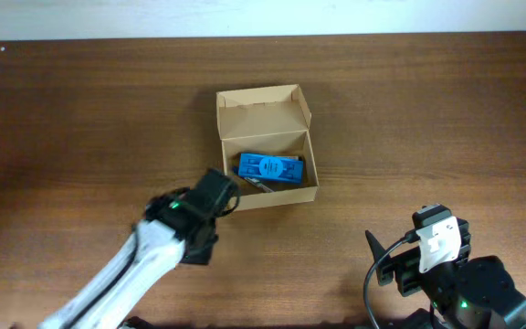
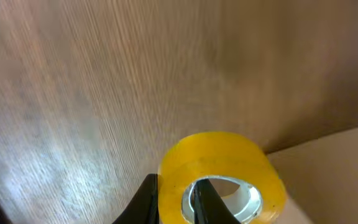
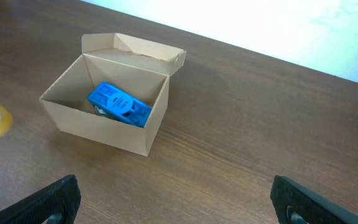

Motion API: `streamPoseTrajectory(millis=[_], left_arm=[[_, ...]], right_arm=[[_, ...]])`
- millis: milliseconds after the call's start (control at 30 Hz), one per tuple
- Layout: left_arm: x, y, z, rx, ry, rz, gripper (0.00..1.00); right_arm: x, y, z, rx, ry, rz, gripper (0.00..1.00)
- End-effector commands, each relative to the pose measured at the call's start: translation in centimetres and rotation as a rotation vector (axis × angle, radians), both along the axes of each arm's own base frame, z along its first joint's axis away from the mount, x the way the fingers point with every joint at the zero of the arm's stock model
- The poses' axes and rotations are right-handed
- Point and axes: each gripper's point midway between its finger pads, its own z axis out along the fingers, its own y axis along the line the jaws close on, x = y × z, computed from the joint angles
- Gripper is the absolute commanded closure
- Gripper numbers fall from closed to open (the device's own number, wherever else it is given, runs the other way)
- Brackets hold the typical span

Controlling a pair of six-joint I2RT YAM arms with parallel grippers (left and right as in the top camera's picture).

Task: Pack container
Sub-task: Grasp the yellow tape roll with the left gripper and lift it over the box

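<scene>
Yellow is the colour of the roll of tape (image 2: 219, 168) that the left gripper (image 2: 174, 200) pinches. One finger sits inside the hole and one sits outside, squeezing the roll's wall.

The cardboard box (image 1: 277, 196) stands in the middle of the overhead picture on the brown wooden table (image 1: 427, 110). Its lid flap (image 1: 261, 110) is folded up at the top side, so the box is open. A blue plastic thing (image 1: 269, 168) lies inside, across the middle.

From above, the left gripper is just beside the box's lower left corner. The opening lies up and to the right of it, and the box is longer from left to right. I think the next move is to lift the tape over the near wall and drop it in. The bare floor is in the lower part of the box, away from the lid, so that looks like the best spot. The wall could catch the roll if it comes in too low. No other thing stands close to the box, so the arm has room to swing.

The right gripper (image 3: 182, 202) is wide open and holds nothing. It sits at the lower right, well apart from the box, so the left arm is nearer.
</scene>
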Motion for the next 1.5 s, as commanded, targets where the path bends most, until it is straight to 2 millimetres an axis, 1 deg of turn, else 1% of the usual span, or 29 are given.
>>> streamPoseTrajectory(millis=[0, 67, 200, 267, 300, 367, 433, 467, 500, 533, 600, 700, 800, 833, 900, 967, 1000, 1067, 1100, 1133, 1167, 1200, 1300, 1333, 1433, 1467], left_arm=[[1.2, 2.5, 2.5, 0.088, -0.140, 0.034, 0.87], [2.2, 1.9, 3.6, 0.083, -0.166, -0.011, 0.87], [6.9, -0.7, 8.1, 0.107, -0.243, -0.248, 0.88], [9.2, -2.2, 10.0, 0.124, -0.275, -0.355, 0.88], [10.1, -2.8, 10.7, 0.133, -0.285, -0.403, 0.88], [12.5, -4.4, 12.2, 0.163, -0.306, -0.541, 0.87], [14.4, -5.9, 12.7, 0.179, -0.307, -0.666, 0.88], [15.1, -6.7, 12.5, 0.180, -0.298, -0.718, 0.88], [15.8, -7.5, 11.9, 0.177, -0.280, -0.769, 0.87], [16.1, -8.0, 11.3, 0.172, -0.265, -0.790, 0.87], [16.4, -8.9, 9.0, 0.147, -0.204, -0.822, 0.88], [16.1, -9.3, 6.1, 0.127, -0.116, -0.842, 0.88], [15.4, -9.9, 2.5, 0.094, -0.001, -0.890, 0.88], [15.3, -10.0, 1.9, 0.090, 0.014, -0.901, 0.87], [14.9, -10.3, 0.1, 0.075, 0.066, -0.923, 0.87], [14.6, -10.3, -0.8, 0.071, 0.098, -0.927, 0.87], [14.5, -10.2, -1.2, 0.070, 0.114, -0.927, 0.81], [14.3, -10.2, -1.5, 0.069, 0.125, -0.927, 0.65], [14.3, -10.2, -1.5, 0.070, 0.125, -0.927, 0.60], [14.3, -10.2, -1.5, 0.070, 0.125, -0.927, 0.52], [14.3, -10.2, -1.5, 0.070, 0.125, -0.927, 0.42], [14.3, -10.2, -1.5, 0.070, 0.124, -0.927, 0.38], [14.4, -10.2, -1.3, 0.069, 0.119, -0.927, 0.37], [14.4, -10.2, -0.9, 0.069, 0.109, -0.927, 0.37], [14.6, -10.2, 1.1, 0.075, 0.056, -0.951, 0.37], [14.7, -10.2, 2.2, 0.078, 0.026, -0.951, 0.37]], right_arm=[[0.1, -0.3, 0.0, 0.001, -0.004, -0.018, 0.01], [0.1, -0.3, 0.0, 0.001, -0.004, -0.018, 0.01], [0.1, -0.3, 0.0, 0.001, -0.004, -0.018, 0.01], [0.1, -0.3, 0.0, 0.001, -0.004, -0.018, 0.01], [0.1, -0.3, 0.0, 0.001, -0.004, -0.018, 0.01], [0.1, -0.3, 0.0, 0.001, -0.004, -0.018, 0.01], [0.1, -0.3, 0.0, 0.001, -0.004, -0.018, 0.01], [0.1, -0.3, 0.0, 0.001, -0.004, -0.018, 0.01], [0.1, -0.3, 0.0, 0.001, -0.004, -0.018, 0.01], [0.1, -0.3, 0.0, 0.001, -0.004, -0.018, 0.01], [0.1, -0.3, 0.0, 0.001, -0.004, -0.018, 0.01], [0.1, -0.3, 0.0, 0.001, -0.004, -0.018, 0.01], [0.1, -0.3, 0.0, 0.001, -0.004, -0.018, 0.01], [0.1, -0.3, 0.0, 0.001, -0.004, -0.018, 0.01], [0.1, -0.3, 0.0, 0.001, -0.004, -0.018, 0.01], [0.1, -0.3, 0.0, 0.001, -0.004, -0.018, 0.01], [0.1, -0.3, 0.0, 0.001, -0.004, -0.018, 0.01], [0.1, -0.3, 0.0, 0.001, -0.004, -0.018, 0.01], [0.1, -0.3, 0.0, 0.001, -0.004, -0.018, 0.01], [0.1, -0.3, 0.0, 0.001, -0.004, -0.018, 0.01], [0.1, -0.3, 0.0, 0.001, -0.004, -0.018, 0.01], [0.1, -0.3, 0.0, 0.001, -0.004, -0.018, 0.01], [0.1, -0.3, 0.0, 0.001, -0.004, -0.018, 0.01], [0.1, -0.3, 0.0, 0.001, -0.004, -0.018, 0.01], [0.1, -0.3, 0.0, 0.001, -0.004, -0.018, 0.01], [0.1, -0.3, 0.0, 0.001, -0.004, -0.018, 0.01]])
